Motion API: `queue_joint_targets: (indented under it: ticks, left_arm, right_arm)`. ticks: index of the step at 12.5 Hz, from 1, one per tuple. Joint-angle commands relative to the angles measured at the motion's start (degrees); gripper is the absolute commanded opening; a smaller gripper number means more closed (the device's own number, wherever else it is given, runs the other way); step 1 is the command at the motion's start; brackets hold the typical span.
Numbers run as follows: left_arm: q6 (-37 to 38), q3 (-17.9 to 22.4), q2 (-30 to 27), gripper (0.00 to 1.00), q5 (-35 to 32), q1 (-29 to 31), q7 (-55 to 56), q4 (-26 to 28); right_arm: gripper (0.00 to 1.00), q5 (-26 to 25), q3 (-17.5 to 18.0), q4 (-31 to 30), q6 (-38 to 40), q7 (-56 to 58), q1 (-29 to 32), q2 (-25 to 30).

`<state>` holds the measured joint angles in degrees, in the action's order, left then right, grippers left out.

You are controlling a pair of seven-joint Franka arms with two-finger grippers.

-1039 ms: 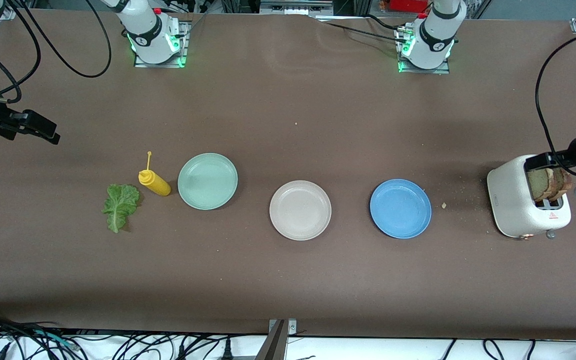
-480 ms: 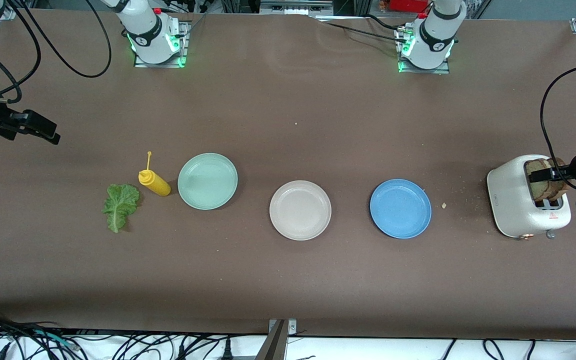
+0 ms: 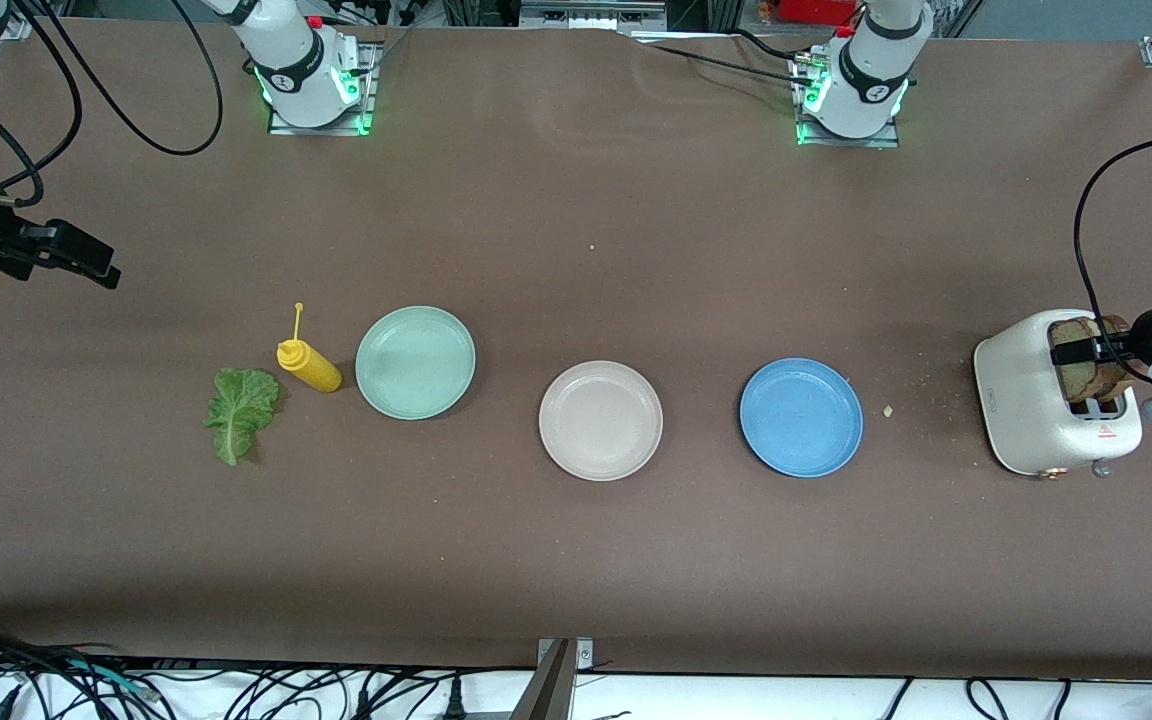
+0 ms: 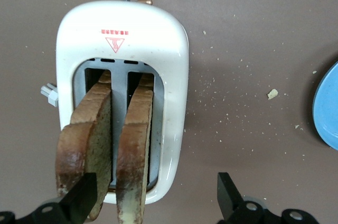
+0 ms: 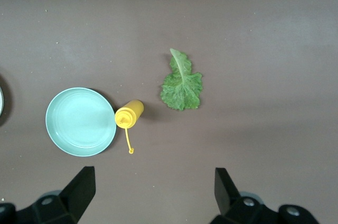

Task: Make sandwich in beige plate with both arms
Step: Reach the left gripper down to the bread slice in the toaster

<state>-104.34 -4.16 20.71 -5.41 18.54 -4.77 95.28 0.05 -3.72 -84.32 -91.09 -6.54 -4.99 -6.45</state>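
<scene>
**Onlooker 1:** Brown cloth covers the worktop, where three plates sit in a row: mint-green plate toward the right arm's end, beige plate in the middle and bare, blue plate toward the left arm's end.

**Onlooker 2:** And the sandwich parts are scattered. Two bread slices stand upright in the white toaster at the left arm's end. The lettuce leaf lies flat beside the yellow squeeze bottle, which stands upright next to the mint-green plate.

**Onlooker 1:** Left end effector hangs over the toaster with its fingers spread wide, holding nothing. One finger overlaps the outer slice in the wrist view; whether it touches, I cannot tell.

**Onlooker 2:** Right end effector waits up over the worktop's edge at the right arm's end, also wide and empty, well apart from the lettuce.

**Onlooker 1:** Nothing is built yet, by my reckoning. The risk sits at the toaster: the spread looks wide enough to take in both slices, so closing could pinch two at once.

**Onlooker 2:** Or a finger catches the slot rim and drags the light toaster along. Crumbs already litter the cloth; a hard squeeze could break the crust.
</scene>
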Motion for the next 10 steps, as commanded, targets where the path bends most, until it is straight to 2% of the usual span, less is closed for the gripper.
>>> queue_joint_targets:
  ticks: [1,3,4,5,7,8,9,10]
  left_arm:
    - [-0.69,-0.67,-0.58,1.00,-0.30,0.62,-0.59,1.49]
    - [-0.69,-0.67,-0.41,0.96,-0.47,0.62,-0.68,1.58]
    - [-0.69,-0.67,0.12,0.84,-1.26,0.62,-0.85,1.49]
    - [-0.69,-0.67,0.30,0.66,-1.26,0.71,-0.85,1.58]
    - [-0.60,-0.67,0.30,0.17,-2.22,0.62,-1.37,1.93]
    - [-0.60,-0.67,0.30,0.07,-4.32,0.36,-2.68,1.84]
    - [-0.60,-0.76,0.21,0.00,-5.39,0.18,-3.31,1.84]
    - [-0.60,-0.76,0.21,0.00,-5.57,0.18,-3.75,1.84]
  right_arm:
    - [1.00,0.56,-0.15,-0.05,-0.23,0.13,-0.20,-0.15]
    - [1.00,0.56,-0.15,-0.05,-0.23,0.13,-0.20,-0.15]
    - [1.00,0.56,-0.15,-0.05,-0.23,0.13,-0.20,-0.15]
    - [1.00,0.56,-0.15,-0.05,-0.23,0.13,-0.20,-0.15]
    - [1.00,0.56,-0.15,-0.05,-0.23,0.13,-0.20,-0.15]
    - [1.00,0.56,-0.15,-0.05,-0.23,0.13,-0.20,-0.15]
    - [1.00,0.56,-0.15,-0.05,-0.23,0.13,-0.20,-0.15]
    - [1.00,0.56,-0.15,-0.05,-0.23,0.13,-0.20,-0.15]
